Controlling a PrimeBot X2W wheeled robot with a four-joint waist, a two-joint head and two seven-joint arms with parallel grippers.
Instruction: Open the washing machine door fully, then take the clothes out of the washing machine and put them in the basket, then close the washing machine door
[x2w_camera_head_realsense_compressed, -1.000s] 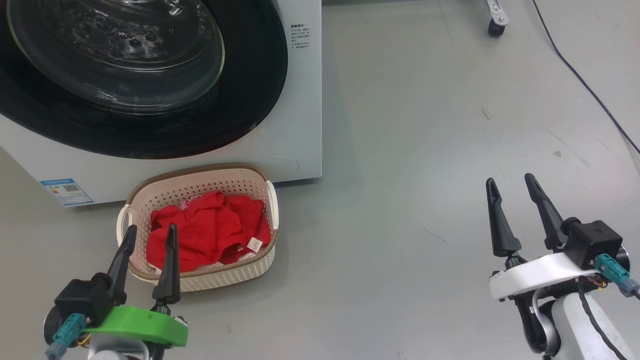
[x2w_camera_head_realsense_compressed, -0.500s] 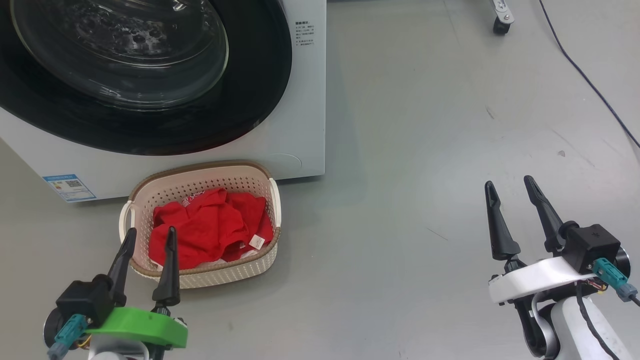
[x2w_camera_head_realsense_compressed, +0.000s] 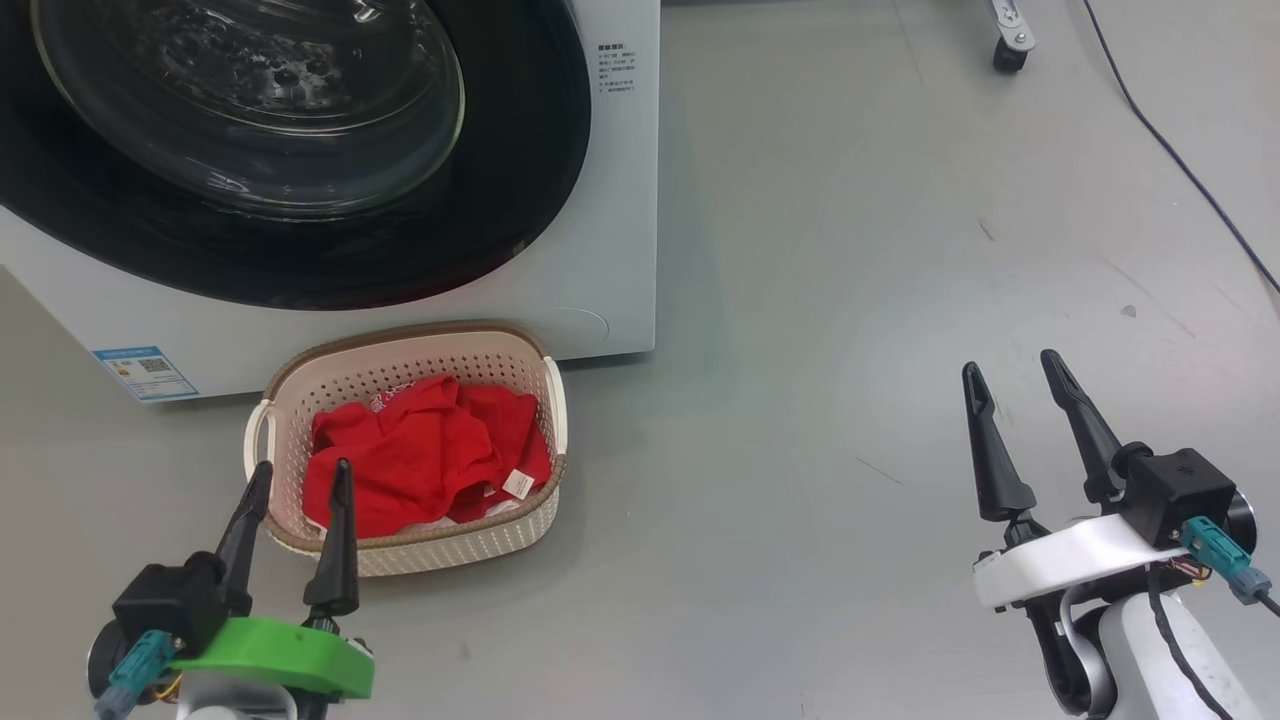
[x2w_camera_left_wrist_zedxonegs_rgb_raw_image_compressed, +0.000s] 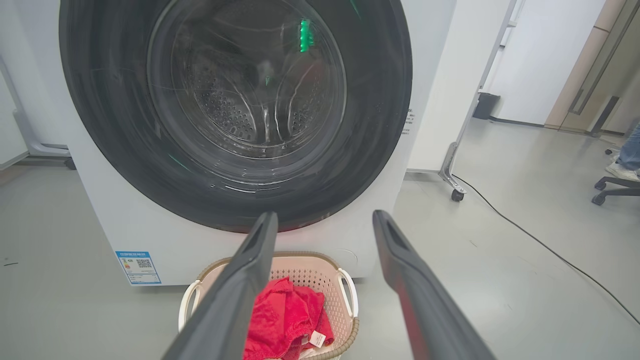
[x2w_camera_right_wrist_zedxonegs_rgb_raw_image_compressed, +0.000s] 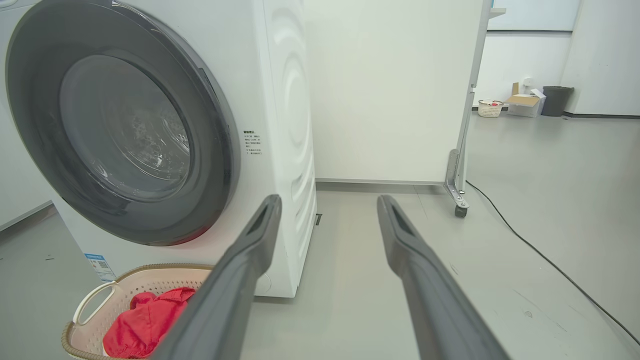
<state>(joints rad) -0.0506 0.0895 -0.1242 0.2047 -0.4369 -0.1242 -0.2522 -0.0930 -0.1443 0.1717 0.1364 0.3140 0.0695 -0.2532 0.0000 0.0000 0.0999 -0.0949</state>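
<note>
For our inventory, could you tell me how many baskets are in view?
2: the basket holding the clothes before the washing machine, and a far basket beside a cardboard box.

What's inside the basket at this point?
The basket holds a heap of red clothes with a small white tag showing. The heap hides the basket's floor, so anything beneath cannot be seen.

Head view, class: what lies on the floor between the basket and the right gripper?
Nothing. In the head view, the stretch of grey floor between the basket and the right gripper is bare.
</note>
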